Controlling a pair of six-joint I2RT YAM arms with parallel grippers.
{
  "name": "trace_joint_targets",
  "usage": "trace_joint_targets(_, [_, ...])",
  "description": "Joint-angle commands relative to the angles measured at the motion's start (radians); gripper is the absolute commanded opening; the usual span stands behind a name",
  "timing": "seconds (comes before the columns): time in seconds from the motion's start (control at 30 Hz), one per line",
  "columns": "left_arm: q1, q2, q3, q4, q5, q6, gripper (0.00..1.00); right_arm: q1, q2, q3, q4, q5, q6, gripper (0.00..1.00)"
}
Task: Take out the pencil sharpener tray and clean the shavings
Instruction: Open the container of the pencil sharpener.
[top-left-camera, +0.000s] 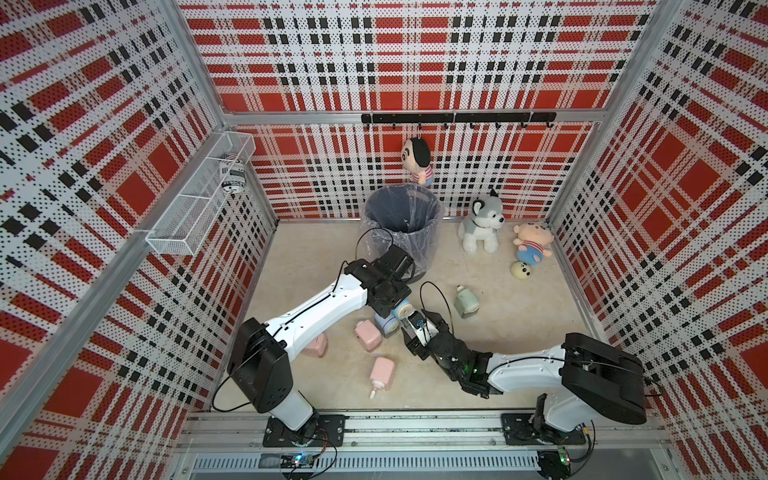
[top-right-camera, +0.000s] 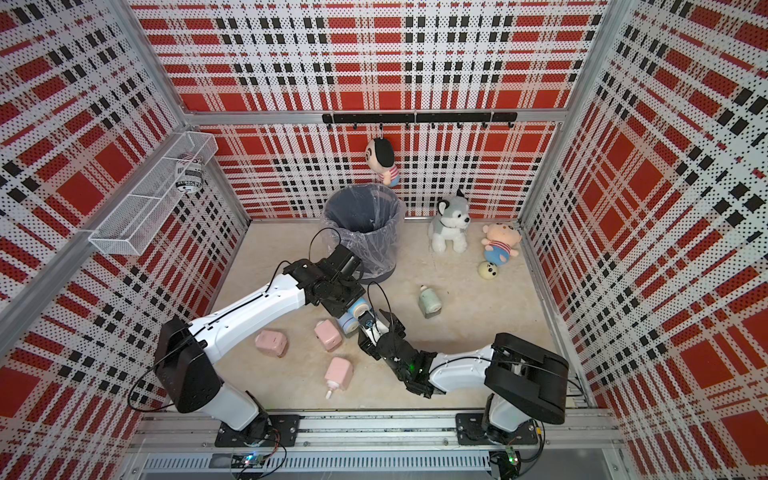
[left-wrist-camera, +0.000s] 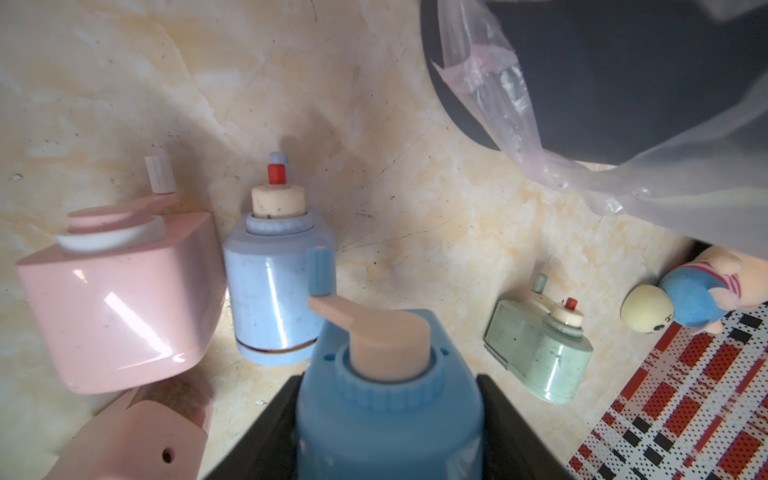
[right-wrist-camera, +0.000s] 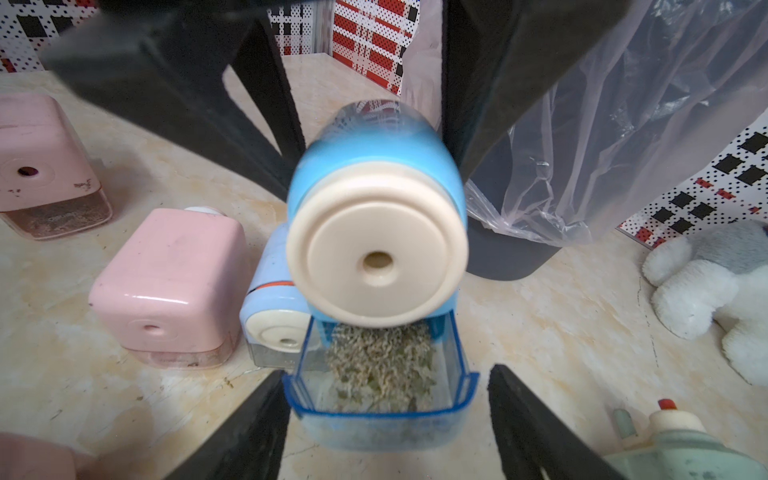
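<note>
Overhead, left gripper (top-left-camera: 395, 309) largely hides blue sharpener (top-left-camera: 404, 310).

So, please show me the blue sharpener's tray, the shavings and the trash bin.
tray (right-wrist-camera: 380, 428), right wrist view, on its blue front wall
shavings (right-wrist-camera: 378, 365), right wrist view, middle of the heap
trash bin (top-left-camera: 415, 249), a top view, on its bag-covered outer wall

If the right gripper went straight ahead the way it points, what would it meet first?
Probably the shavings tray, partly out of the blue sharpener and sitting between the right gripper's open jaws.
</note>
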Motion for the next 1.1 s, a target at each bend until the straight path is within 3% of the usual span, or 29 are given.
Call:
trace_joint_targets(0.0, [-0.002,-0.010,0.024,-0.007,-0.006,0.006,0.05,-0.013,0.009,0.016,0.036,-0.013,0.010,0.78])
trace_joint_targets(0.2, [-0.005,-0.012,0.024,-0.007,-0.007,0.006,0.05,-0.032,0.010,0.018,0.039,-0.046,0.007,0.69])
trace_joint_targets(0.53, [-0.016,-0.005,0.035,-0.006,-0.007,0.002,0.05,-0.036,0.030,0.018,0.050,-0.055,0.002,0.70])
trace_joint_targets(0.83, [-0.022,0.001,0.039,-0.007,-0.012,-0.004,0.05,-0.036,0.014,0.004,0.063,-0.066,0.008,0.56])
trace_joint_targets(1.07, [-0.022,0.031,0.062,-0.007,-0.026,0.002,0.05,-0.027,-0.083,-0.047,0.030,-0.068,0.047,0.48])
